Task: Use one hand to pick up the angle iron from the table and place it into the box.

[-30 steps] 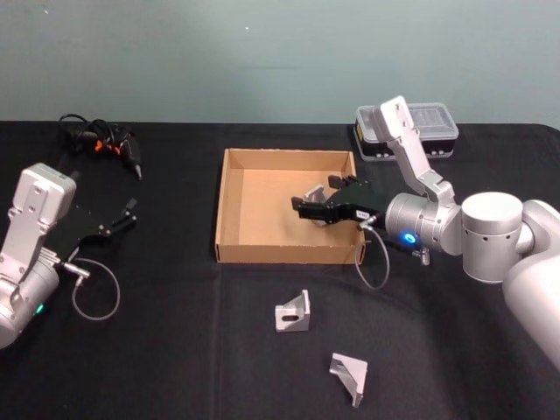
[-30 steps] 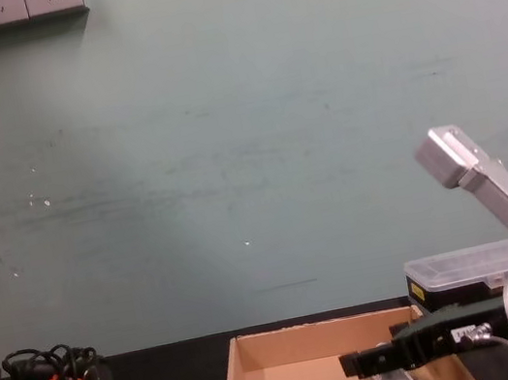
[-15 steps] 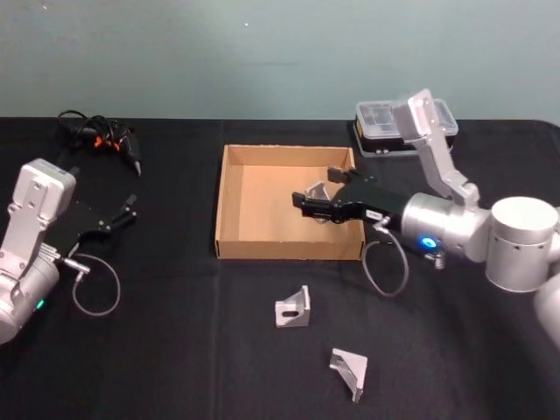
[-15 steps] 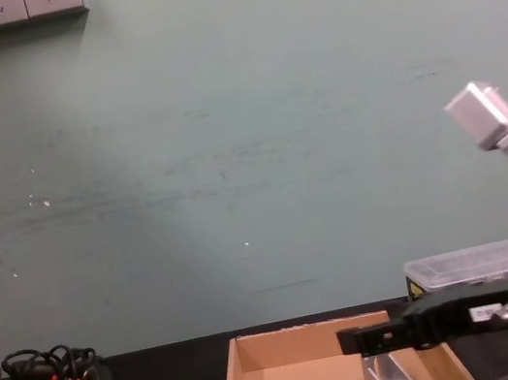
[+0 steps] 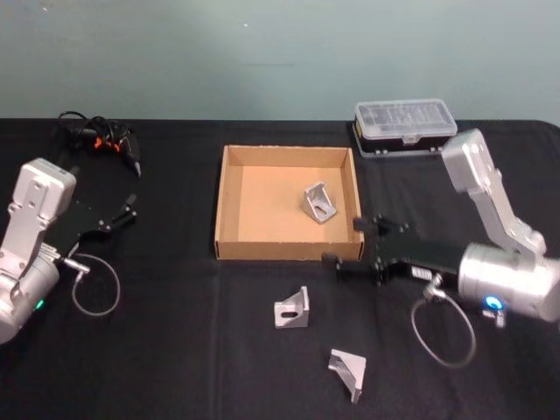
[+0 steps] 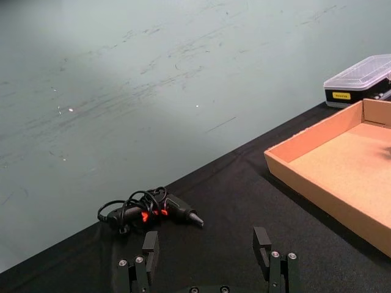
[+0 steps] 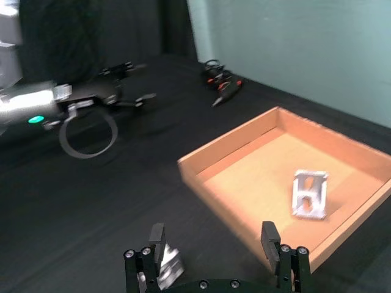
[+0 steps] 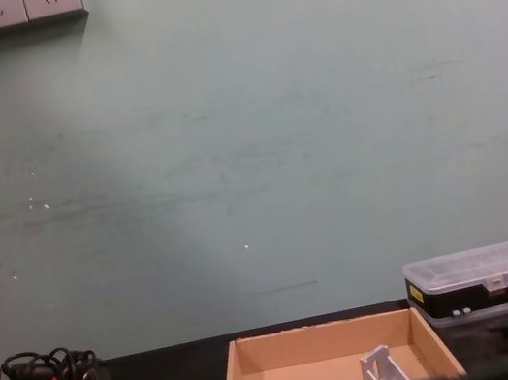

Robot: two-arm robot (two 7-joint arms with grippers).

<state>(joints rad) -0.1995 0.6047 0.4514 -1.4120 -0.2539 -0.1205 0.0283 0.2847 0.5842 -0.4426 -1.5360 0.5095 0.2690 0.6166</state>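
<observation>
My right claw (image 5: 352, 246) hangs spread and empty over the table (image 5: 175, 350), just outside the near right corner of the cardboard box (image 5: 284, 248) and clear of its low wall. One angle iron (image 5: 321, 203) stands inside, toward the right wall. The second angle iron (image 5: 293, 309) lies near my fingers with open table all round, so I judge the reach unobstructed; the third angle iron (image 5: 350, 374) sits nearer the front edge, and my left claw (image 5: 121, 216) is parked far left, spread.

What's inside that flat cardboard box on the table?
The shallow tan cardboard box holds one silver metal angle bracket, standing toward its right side. The floor that shows is otherwise bare; the near wall hides a thin strip.
</observation>
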